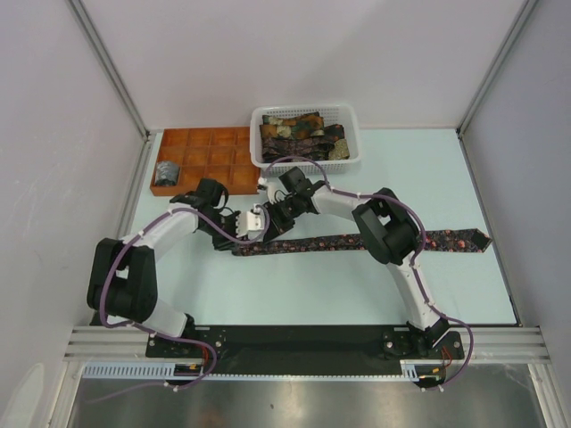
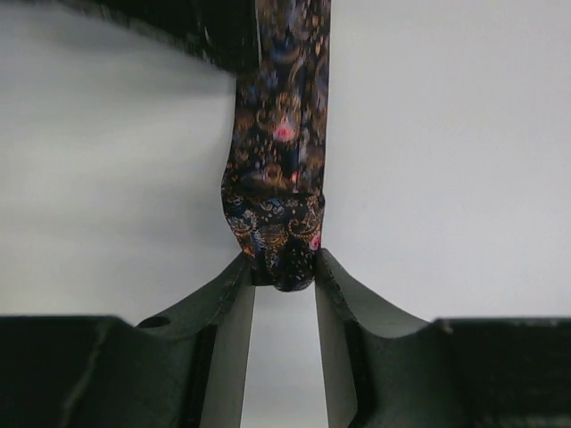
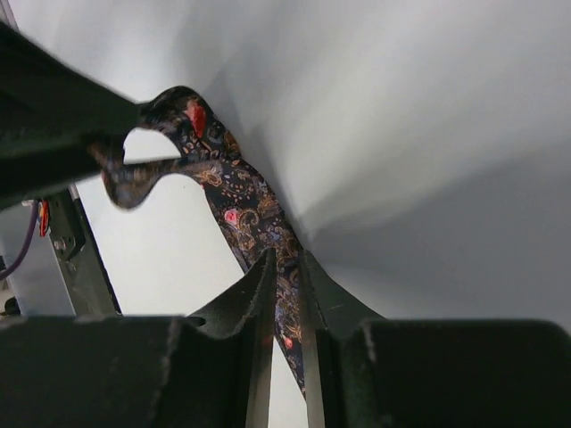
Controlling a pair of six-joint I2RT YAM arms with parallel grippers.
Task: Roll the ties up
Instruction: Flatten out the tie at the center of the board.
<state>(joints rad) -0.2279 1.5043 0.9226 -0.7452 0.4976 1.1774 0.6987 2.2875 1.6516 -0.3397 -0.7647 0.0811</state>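
The left pincer point(image 2: 284, 267) pinches the narrow end of the dark tie point(image 2: 278, 178), which is folded into a small lump between its fingertips. That looks like the first turn of a roll and no more. The right pincer point(image 3: 285, 272) is pressed onto the same tie point(image 3: 245, 214) a little further along, the strip running face up under its nearly closed fingertips and flat on the desk point(image 3: 428, 134).

From above, both pincers meet near the tie's left end, while most of the tie point(image 1: 357, 242) lies flat across the desk point(image 1: 312, 285), its wide pointed end far to the right. So this roll is barely begun; nearly all its length is still to be wound.

Behind, the basket point(image 1: 307, 160) of white plastic mesh holds more ties point(image 1: 299, 134), green-gold-brown, loosely folded and not yet rolled. The orange tray point(image 1: 223, 138) has one compartment filled with what seems a rolled dark bundle point(image 1: 167, 172) (too small to be sure); the rest look vacant.

The fabric is thin, limp and woven, paisley in gold and blue with pink-red spots. It will likely slip and spring open unless kept taut.
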